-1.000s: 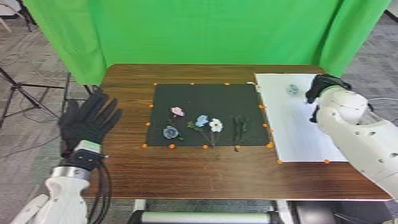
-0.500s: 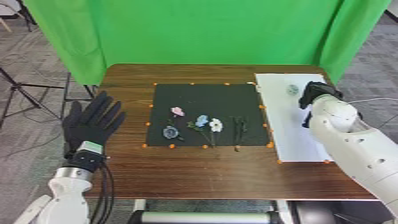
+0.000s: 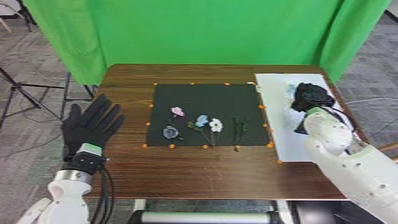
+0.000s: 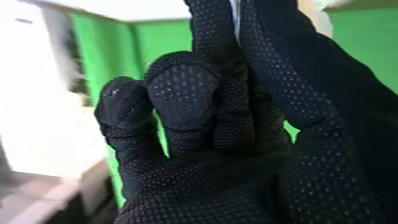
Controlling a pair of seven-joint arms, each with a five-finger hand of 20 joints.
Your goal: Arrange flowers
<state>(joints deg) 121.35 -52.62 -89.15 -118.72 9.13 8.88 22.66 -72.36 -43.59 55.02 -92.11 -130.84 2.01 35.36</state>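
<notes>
Pale flower piece [image 3: 290, 90]: on the far half of the white sheet [image 3: 293, 146], close beside the right hand [image 3: 311, 95], partly hidden by it. Can't tell if they touch.

Rest of the stock lies on the black mat [image 3: 197, 98], left of the sheet. Pink flower [image 3: 178, 111] farthest from me; greyish-blue flower [image 3: 171, 132] nearer; light-blue flower [image 3: 202, 120] and white flower [image 3: 216, 125] side by side; dark green sprigs [image 3: 240, 129] right of the white one. All lying flat.

Progress, my reading: early. One piece on the sheet, which I take for the arranging area; the pieces on the mat look like the work left. Whether the pale piece sits where it is wanted, I can't judge. Next would be moving the right hand on past it and over to the mat. Risk: brushing the pale piece askew on the way out.

Right hand over the sheet, palm side hard to read from here; I can't tell whether it grasps anything or has let go. Left hand [image 3: 82, 131] released, fingers spread, nothing in it, at the left edge of the brown table [image 3: 195, 175]. Orange markers dot the borders of mat and sheet. Green curtain [image 3: 204, 37] behind.
</notes>
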